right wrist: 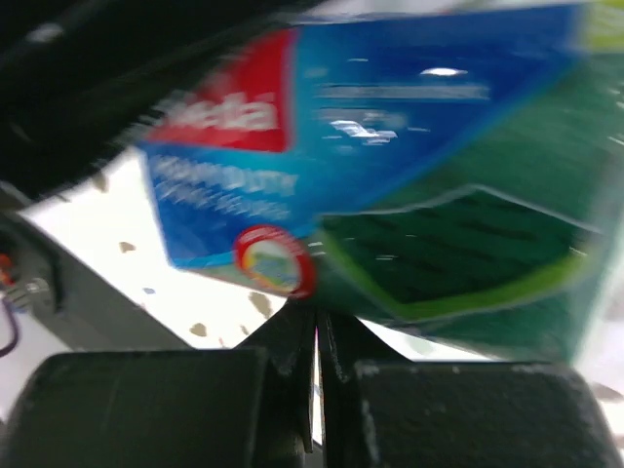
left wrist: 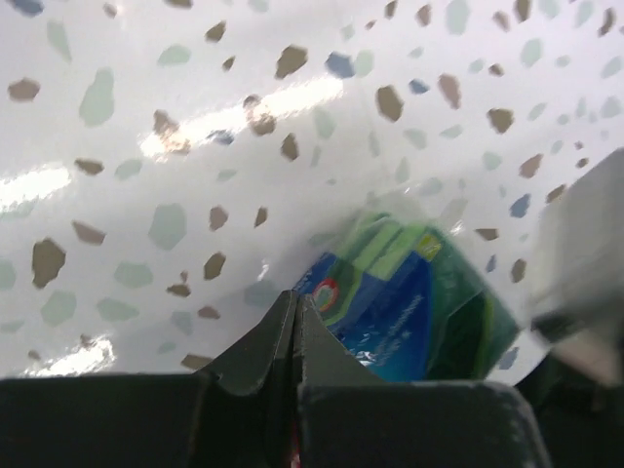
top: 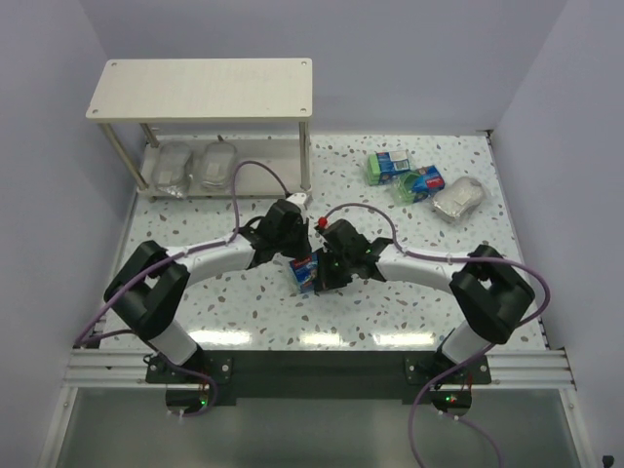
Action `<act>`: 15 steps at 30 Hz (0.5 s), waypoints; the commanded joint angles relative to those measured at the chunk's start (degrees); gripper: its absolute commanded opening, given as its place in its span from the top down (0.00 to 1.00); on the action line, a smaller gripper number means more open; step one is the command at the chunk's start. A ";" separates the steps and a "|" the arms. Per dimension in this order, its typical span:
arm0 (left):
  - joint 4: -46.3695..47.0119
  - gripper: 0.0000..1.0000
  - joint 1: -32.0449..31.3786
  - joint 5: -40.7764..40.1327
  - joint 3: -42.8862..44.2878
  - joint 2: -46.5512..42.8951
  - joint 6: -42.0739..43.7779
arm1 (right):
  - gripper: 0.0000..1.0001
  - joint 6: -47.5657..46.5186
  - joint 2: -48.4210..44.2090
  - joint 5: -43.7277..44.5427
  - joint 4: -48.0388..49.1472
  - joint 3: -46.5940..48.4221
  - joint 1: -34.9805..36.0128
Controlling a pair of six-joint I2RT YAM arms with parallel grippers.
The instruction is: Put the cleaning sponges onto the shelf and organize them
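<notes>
The green sponge block in clear wrap with a blue-and-red label (top: 303, 276) sits tilted between the two tool tips, directly ahead of the right gripper (right wrist: 314, 327) and just right of the left gripper (left wrist: 295, 317). The right gripper's fingers are pressed together at the block's lower edge, so I judge it to be pinching the thin wrap seam. The left gripper is clenched on nothing visible, with the block lying past its tips. A seam grip is weak, so passing the block leftward, which looks like the step in hand, calls for the left fingers to spread and take it across its body before the right lets go. The pale beige two-tier wooden shelf (top: 200, 88) stands well beyond the left gripper, with two silvery-grey oval scourers in clear plastic (top: 174, 168) on its lower board. The right wrist view is smeared. Whether the block touches the white speckled tabletop (top: 390, 302) cannot be told, and overhead the wrists hide both pairs of fingertips.
</notes>
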 commanded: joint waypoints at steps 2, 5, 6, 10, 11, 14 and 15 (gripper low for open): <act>3.42 0.99 0.74 2.20 4.82 -0.22 1.04 | 1.00 2.62 -1.54 -2.87 8.32 0.26 0.77; 0.00 0.89 2.15 -1.49 3.17 -4.17 -0.89 | 1.00 2.26 -3.91 0.73 4.55 0.44 0.77; -0.35 0.86 2.67 -1.85 2.46 -5.57 -1.24 | 1.00 2.09 -5.40 1.88 3.04 0.70 0.77; -3.77 0.70 4.17 -1.94 -0.80 -13.21 -2.74 | 1.00 1.30 -9.61 6.89 -3.37 0.79 0.77; -4.48 0.62 4.26 -2.20 -2.02 -14.28 -3.79 | 0.99 1.21 -10.67 8.81 -5.47 0.61 0.68; -5.72 0.47 4.35 -0.46 -5.97 -18.41 -6.34 | 0.73 1.12 -14.28 10.76 -8.47 -0.70 0.68; -5.72 0.44 4.35 1.20 -7.12 -19.20 -8.52 | 0.68 1.21 -14.81 10.76 -9.09 -1.31 0.50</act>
